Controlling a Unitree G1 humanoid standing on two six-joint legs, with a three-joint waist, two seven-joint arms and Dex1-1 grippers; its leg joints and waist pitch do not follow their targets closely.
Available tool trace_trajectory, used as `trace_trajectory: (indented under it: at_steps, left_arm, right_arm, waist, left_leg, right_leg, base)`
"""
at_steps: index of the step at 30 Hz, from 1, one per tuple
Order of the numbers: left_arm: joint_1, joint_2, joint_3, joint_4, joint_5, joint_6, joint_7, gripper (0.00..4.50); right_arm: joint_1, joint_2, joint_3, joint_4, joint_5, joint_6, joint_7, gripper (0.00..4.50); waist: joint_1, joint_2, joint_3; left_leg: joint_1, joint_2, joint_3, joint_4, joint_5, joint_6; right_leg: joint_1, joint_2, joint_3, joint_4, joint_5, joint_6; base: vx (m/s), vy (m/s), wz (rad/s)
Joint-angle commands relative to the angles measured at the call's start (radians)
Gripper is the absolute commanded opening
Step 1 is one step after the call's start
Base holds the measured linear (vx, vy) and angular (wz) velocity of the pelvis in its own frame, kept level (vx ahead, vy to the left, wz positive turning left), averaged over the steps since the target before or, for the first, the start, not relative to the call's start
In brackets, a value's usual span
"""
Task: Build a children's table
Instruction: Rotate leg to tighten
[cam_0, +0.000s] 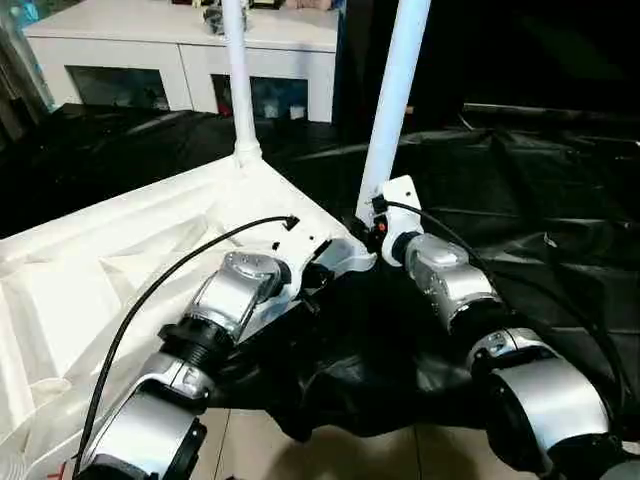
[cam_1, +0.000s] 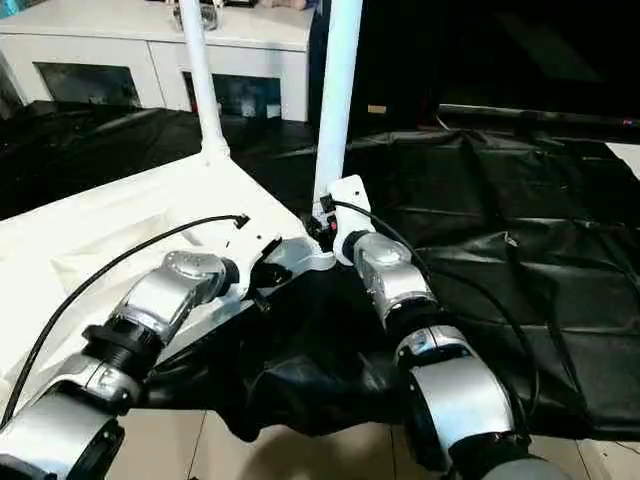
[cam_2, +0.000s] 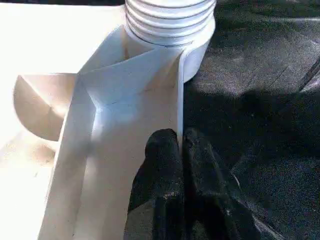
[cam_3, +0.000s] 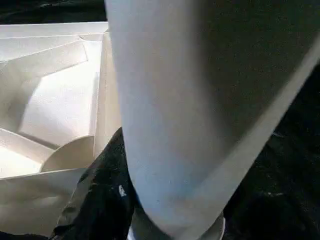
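Note:
The children's table top lies upside down, ribbed side up, on the black-draped work table. A white leg stands upright in the far corner socket. A second leg stands at the near corner, its ribbed end in the socket. My left gripper is shut on the thin rim of the top just beside that socket. My right gripper is closed around the lower part of the near leg, and one black finger shows beside it.
A white cabinet with glass doors stands behind the work table. The black cloth spreads wrinkled to the right and hangs over the front edge above the tiled floor. Black cables run along both forearms.

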Motion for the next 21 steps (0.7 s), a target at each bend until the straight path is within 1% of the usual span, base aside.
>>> trace_trajectory:
  at_steps: [1, 2, 4, 6, 7, 9, 11, 12, 13, 14, 15, 16, 17, 19, 20, 21]
  left_arm:
    - [-0.041, -0.008, 0.02, -0.004, 0.004, -0.043, 0.031, 0.0]
    - [-0.041, -0.008, 0.019, -0.005, 0.003, -0.047, 0.025, 0.0]
    - [-0.039, -0.007, 0.017, -0.009, 0.001, -0.054, 0.015, 0.0]
    - [-0.038, -0.006, 0.015, -0.013, -0.002, -0.058, 0.003, 0.0]
    - [-0.035, -0.004, 0.012, -0.02, -0.005, -0.057, -0.007, 0.0]
    - [-0.027, 0.002, 0.003, -0.04, -0.008, -0.058, -0.033, 0.0]
    - [-0.023, 0.004, 0.001, -0.048, -0.011, -0.058, -0.043, 0.0]
    - [-0.021, 0.006, -0.001, -0.054, -0.012, -0.058, -0.049, 0.0]
    - [-0.019, 0.007, -0.002, -0.057, -0.013, -0.057, -0.052, 0.0]
    - [-0.018, 0.009, -0.005, -0.061, -0.014, -0.057, -0.059, 0.0]
    - [-0.017, 0.011, -0.008, -0.064, -0.014, -0.059, -0.065, 0.0]
    - [-0.016, 0.012, -0.009, -0.065, -0.014, -0.058, -0.067, 0.0]
    - [-0.011, 0.018, -0.015, -0.075, -0.016, -0.059, -0.079, 0.0]
    - [-0.008, 0.021, -0.019, -0.081, -0.016, -0.059, -0.088, 0.0]
    - [-0.008, 0.021, -0.019, -0.081, -0.016, -0.059, -0.088, 0.0]
    - [-0.002, 0.027, -0.024, -0.092, -0.016, -0.058, -0.101, 0.0]
  right_arm:
    - [0.064, 0.065, 0.043, 0.102, -0.025, 0.076, 0.071, 1.89]
    - [0.062, 0.066, 0.04, 0.101, -0.02, 0.077, 0.087, 2.24]
    - [0.057, 0.068, 0.029, 0.099, -0.01, 0.078, 0.109, 2.59]
    - [0.051, 0.069, 0.018, 0.098, -0.003, 0.074, 0.122, 2.69]
    - [0.045, 0.069, 0.009, 0.096, 0.001, 0.07, 0.132, 2.8]
    - [0.034, 0.068, -0.004, 0.09, 0.009, 0.062, 0.15, 3.02]
    - [0.028, 0.067, -0.008, 0.087, 0.013, 0.057, 0.157, 3.14]
    - [0.022, 0.066, -0.015, 0.082, 0.018, 0.054, 0.168, 3.25]
    - [0.019, 0.066, -0.02, 0.079, 0.021, 0.052, 0.176, 3.25]
    - [0.014, 0.065, -0.026, 0.075, 0.026, 0.05, 0.185, 3.47]
    - [0.011, 0.063, -0.031, 0.073, 0.028, 0.048, 0.192, 3.54]
    - [0.01, 0.063, -0.032, 0.073, 0.029, 0.047, 0.194, 3.58]
    - [0.003, 0.058, -0.037, 0.071, 0.028, 0.039, 0.203, 3.77]
    - [0.001, 0.055, -0.036, 0.068, 0.026, 0.035, 0.207, 3.77]
    - [0.001, 0.055, -0.036, 0.068, 0.026, 0.035, 0.207, 3.92]
    - [0.0, 0.049, -0.034, 0.063, 0.019, 0.028, 0.218, 3.92]
  waist:
    - [0.003, 0.006, -0.038]
    - [0.003, 0.007, -0.039]
    - [0.003, 0.006, -0.041]
    - [0.003, 0.005, -0.041]
    - [0.001, 0.005, -0.04]
    - [0.001, 0.005, -0.04]
    - [0.001, 0.005, -0.04]
    - [0.002, 0.005, -0.04]
    - [0.001, 0.005, -0.041]
    - [0.002, 0.009, -0.04]
    - [0.001, 0.007, -0.041]
    - [0.002, 0.007, -0.041]
    - [0.002, 0.009, -0.042]
    - [0.003, 0.008, -0.043]
    - [0.004, 0.008, -0.044]
    - [0.005, 0.009, -0.044]
  left_leg:
    - [0.012, 0.011, -0.012, -0.082, -0.486, -0.016]
    - [0.013, 0.012, -0.011, -0.083, -0.481, -0.015]
    - [0.009, 0.013, -0.01, -0.086, -0.461, -0.01]
    - [0.007, 0.014, -0.008, -0.087, -0.448, -0.007]
    - [0.004, 0.014, -0.009, -0.088, -0.444, -0.006]
    - [0.007, 0.014, -0.007, -0.086, -0.445, -0.004]
    - [0.005, 0.014, -0.007, -0.087, -0.436, -0.001]
    - [0.006, 0.015, -0.007, -0.087, -0.433, -0.001]
    - [0.006, 0.016, -0.006, -0.087, -0.428, 0.0]
    - [0.006, 0.016, -0.006, -0.088, -0.425, -0.001]
    - [0.005, 0.016, -0.005, -0.088, -0.419, -0.001]
    - [0.005, 0.017, -0.005, -0.088, -0.417, -0.001]
    - [0.003, 0.017, -0.005, -0.088, -0.408, 0.0]
    - [0.005, 0.017, -0.002, -0.087, -0.393, 0.002]
    - [0.004, 0.017, -0.001, -0.087, -0.377, 0.005]
    - [0.002, 0.018, -0.001, -0.088, -0.361, 0.007]
  right_leg:
    - [0.02, -0.055, 0.028, -0.11, -0.523, -0.127]
    - [0.021, -0.055, 0.028, -0.11, -0.508, -0.131]
    - [0.026, -0.055, 0.029, -0.107, -0.471, -0.141]
    - [0.027, -0.055, 0.03, -0.106, -0.448, -0.154]
    - [0.03, -0.056, 0.029, -0.105, -0.446, -0.157]
    - [0.027, -0.057, 0.03, -0.107, -0.457, -0.157]
    - [0.029, -0.058, 0.031, -0.107, -0.46, -0.159]
    - [0.027, -0.058, 0.031, -0.107, -0.456, -0.16]
    - [0.028, -0.058, 0.032, -0.105, -0.443, -0.165]
    - [0.028, -0.057, 0.032, -0.104, -0.435, -0.168]
    - [0.029, -0.056, 0.033, -0.102, -0.416, -0.175]
    - [0.03, -0.056, 0.033, -0.101, -0.408, -0.179]
    - [0.032, -0.057, 0.033, -0.099, -0.391, -0.185]
    - [0.031, -0.056, 0.034, -0.098, -0.369, -0.195]
    - [0.034, -0.056, 0.035, -0.095, -0.346, -0.203]
    - [0.036, -0.056, 0.035, -0.093, -0.325, -0.208]
  base:
    - [0.0, 0.0, 0.0]
    - [0.0, 0.0, 0.0]
    - [0.0, 0.0, 0.0]
    - [0.0, 0.0, 0.0]
    - [0.0, 0.0, 0.0]
    - [0.0, 0.0, 0.0]
    - [0.0, 0.0, 0.0]
    - [0.0, 0.0, 0.0]
    - [0.0, 0.0, 0.0]
    - [0.0, 0.0, 0.0]
    - [0.0, 0.0, 0.0]
    - [0.0, 0.0, 0.0]
    - [0.0, 0.0, 0.0]
    - [0.0, 0.0, 0.0]
    - [0.0, 0.0, 0.0]
    - [0.0, 0.0, 0.0]
